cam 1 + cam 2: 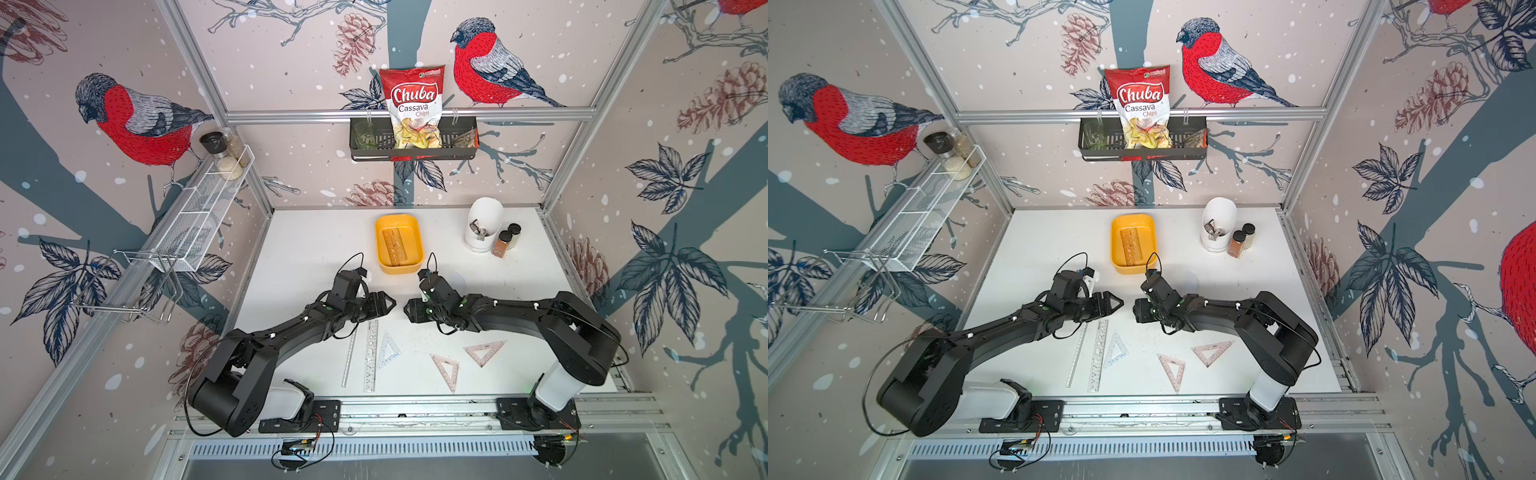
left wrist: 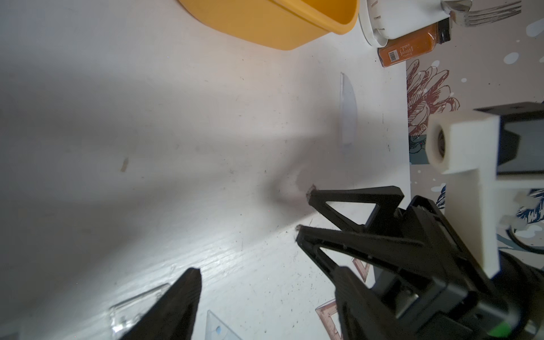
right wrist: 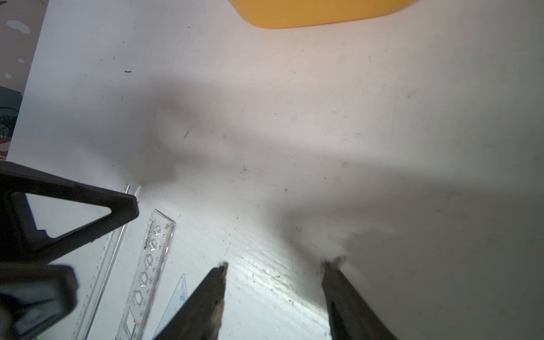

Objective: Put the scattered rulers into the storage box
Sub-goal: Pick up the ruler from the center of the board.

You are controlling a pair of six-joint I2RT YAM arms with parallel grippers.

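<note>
White table (image 1: 299, 249): both grippers face tip to tip above it, between box and loose rulers.
Left gripper (image 1: 392, 306): jaws parted, nothing held.
Right gripper (image 3: 276, 263): jaws parted over bare tabletop, empty.
Storage box (image 1: 399, 269): toward the table's back, two rulers lying inside.
Loose rulers: clear straight ruler (image 1: 349, 359), stencil ruler (image 1: 371, 357), pale blue triangle (image 1: 388, 353), two pinkish triangles (image 1: 444, 358) (image 1: 486, 347), toward the table's front.

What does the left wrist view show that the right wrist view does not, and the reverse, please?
Only the left wrist view: the white pot, the orange spice jar, the half-round protractor and a pink triangle. Only the right wrist view: the stencil ruler and the clear straight ruler, along their length. Both: the storage box, the pale blue triangle and the open right gripper.
</note>
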